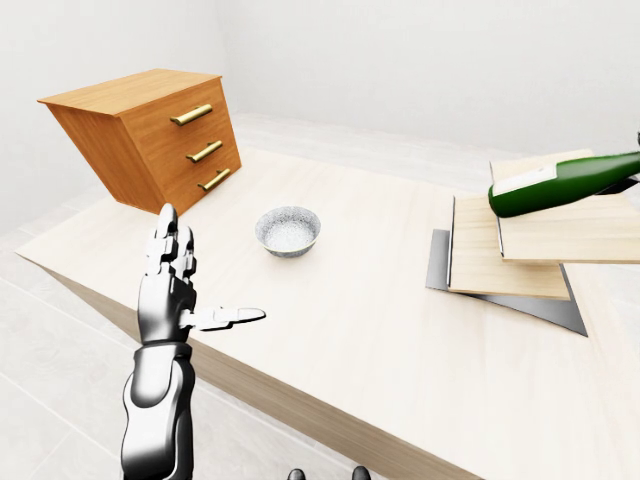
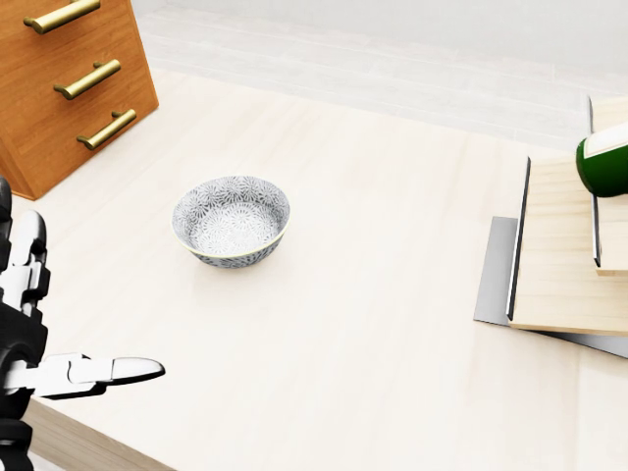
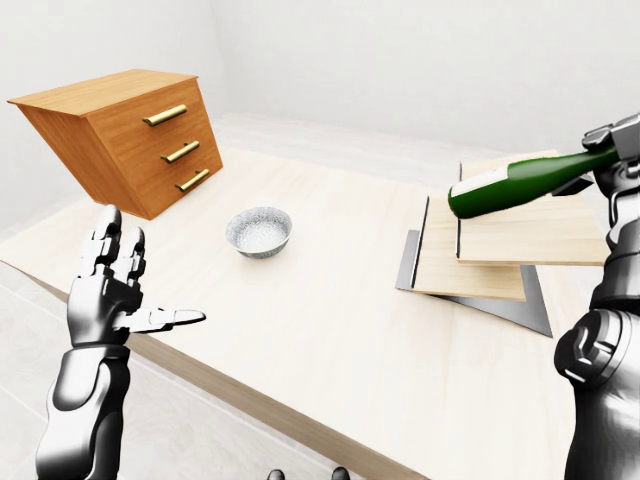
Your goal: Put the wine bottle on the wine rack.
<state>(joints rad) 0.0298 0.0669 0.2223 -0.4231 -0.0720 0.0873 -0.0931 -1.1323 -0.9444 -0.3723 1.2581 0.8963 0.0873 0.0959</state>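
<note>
The green wine bottle (image 3: 515, 186) with a white label lies almost level in the air, its base pointing left. My right hand (image 3: 618, 150) is shut round its neck at the right edge of the right-eye view. The bottle hangs above the wine rack (image 3: 478, 262), a stepped stack of pale wooden boards on a grey metal plate at the table's right. The head view shows only the bottle's base (image 2: 605, 163) at its right edge. My left hand (image 3: 142, 286) stands open and holds nothing, fingers up and thumb out, by the table's near-left edge.
A patterned grey-white bowl (image 2: 232, 221) sits left of the table's middle. An orange wooden chest (image 3: 118, 137) with three brass-handled drawers stands tilted at the top left. The pale table edge (image 3: 260, 395) runs across below my left hand.
</note>
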